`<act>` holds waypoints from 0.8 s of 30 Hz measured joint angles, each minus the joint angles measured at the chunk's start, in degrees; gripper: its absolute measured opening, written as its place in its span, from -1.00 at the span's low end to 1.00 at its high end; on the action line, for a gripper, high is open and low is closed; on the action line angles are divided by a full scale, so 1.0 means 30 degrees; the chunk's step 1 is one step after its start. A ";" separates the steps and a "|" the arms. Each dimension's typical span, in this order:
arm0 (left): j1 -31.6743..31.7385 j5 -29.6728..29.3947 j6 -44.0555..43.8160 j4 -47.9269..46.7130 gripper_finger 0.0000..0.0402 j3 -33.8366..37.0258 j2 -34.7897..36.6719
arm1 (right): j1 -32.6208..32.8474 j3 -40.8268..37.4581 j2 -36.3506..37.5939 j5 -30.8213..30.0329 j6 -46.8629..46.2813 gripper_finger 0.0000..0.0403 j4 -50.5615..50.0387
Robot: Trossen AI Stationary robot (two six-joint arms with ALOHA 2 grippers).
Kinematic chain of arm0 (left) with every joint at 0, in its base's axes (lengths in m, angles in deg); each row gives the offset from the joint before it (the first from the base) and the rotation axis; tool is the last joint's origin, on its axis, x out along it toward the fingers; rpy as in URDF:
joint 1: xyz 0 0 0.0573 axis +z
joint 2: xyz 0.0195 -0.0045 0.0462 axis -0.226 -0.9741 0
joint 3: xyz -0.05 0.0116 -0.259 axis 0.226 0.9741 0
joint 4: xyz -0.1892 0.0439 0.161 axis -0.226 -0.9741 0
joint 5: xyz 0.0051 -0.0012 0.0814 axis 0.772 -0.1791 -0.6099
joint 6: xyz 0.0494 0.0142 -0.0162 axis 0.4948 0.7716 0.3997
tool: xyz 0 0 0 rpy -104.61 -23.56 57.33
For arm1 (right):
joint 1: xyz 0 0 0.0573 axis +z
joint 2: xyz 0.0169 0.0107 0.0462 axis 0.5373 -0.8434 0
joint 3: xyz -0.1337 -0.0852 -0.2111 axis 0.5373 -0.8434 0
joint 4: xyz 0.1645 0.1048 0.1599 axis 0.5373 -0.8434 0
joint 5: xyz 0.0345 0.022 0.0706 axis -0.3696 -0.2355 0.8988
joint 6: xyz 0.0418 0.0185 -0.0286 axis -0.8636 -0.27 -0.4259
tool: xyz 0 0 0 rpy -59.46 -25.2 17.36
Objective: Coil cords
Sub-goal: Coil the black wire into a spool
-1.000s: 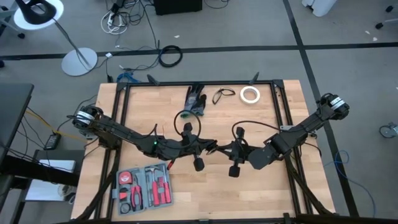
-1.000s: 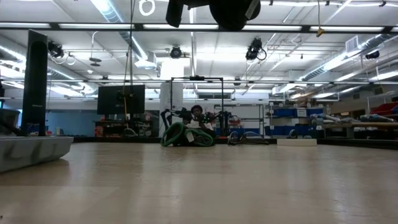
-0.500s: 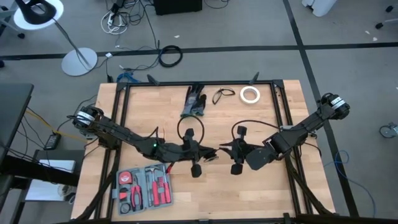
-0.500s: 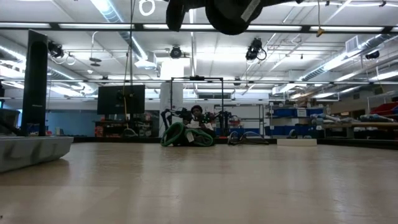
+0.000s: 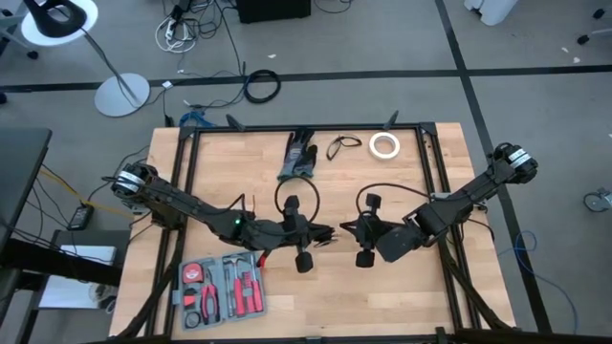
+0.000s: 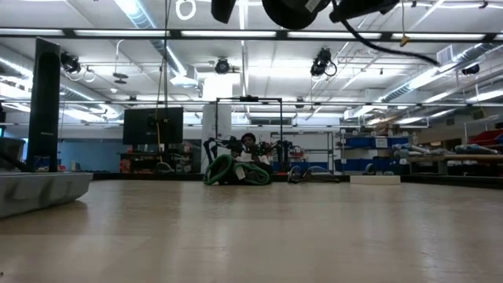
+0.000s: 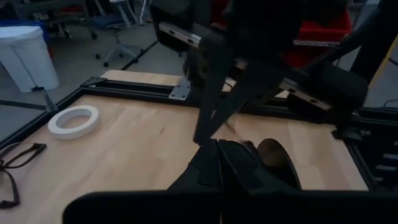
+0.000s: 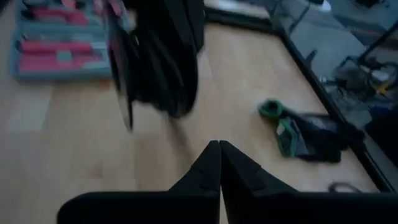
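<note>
Both grippers hang in the air over the middle of the table, tip to tip. My left gripper (image 5: 322,235) is shut, its fingertips (image 7: 219,144) together in the left wrist view. My right gripper (image 5: 346,229) is shut too, tips (image 8: 219,144) closed, and its fingers (image 7: 208,127) slant down toward the left tips. A short thin strand (image 7: 231,129) shows between the two grippers. A pair of black eyeglasses (image 5: 340,145) lies flat at the table's far side, apart from both grippers. No compact round bundle shows plainly. My left gripper is shut, and the thin strand (image 7: 231,129) shows just past its fingertips; whether it holds or touches that strand I cannot tell. My right gripper's shut tips stand close to the same strand, and I cannot tell whether they touch it.
A white tape roll (image 5: 384,145) lies at the far right beside the eyeglasses. A dark and green bundle (image 5: 299,155) lies at the far middle. An open tool case (image 5: 222,287) sits at the near left. A black frame (image 5: 306,129) rims the table.
My right gripper has tipped a little further downward. In the low view the dark parts at the top edge have shifted, and a thin black line now trails toward the upper right. The things on the table have kept their places.
</note>
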 joint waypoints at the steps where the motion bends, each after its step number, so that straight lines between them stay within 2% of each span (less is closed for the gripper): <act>1: 0.0001 -0.0010 -0.0016 -0.0223 -1.00 -0.0062 0.0006 | 0.0000 0.0000 0.0000 -0.0052 -0.0336 -1.00 -0.0420; 9: 0.0015 -0.0021 -0.0118 -0.0812 -1.00 -0.0085 0.0006 | 0.0028 0.0000 -0.0015 0.1003 -0.4669 -0.93 -0.4478; 16: 0.0022 -0.0201 -0.0017 -0.0732 -1.00 -0.0085 0.0006 | 0.0586 0.0000 -0.0051 0.1297 -0.5569 -0.82 -0.3811; 24: 0.0022 -0.0659 0.0382 -0.0156 -1.00 -0.0085 0.0006 | 0.1428 -0.0434 -0.0061 0.1489 -0.7230 -0.81 -0.3549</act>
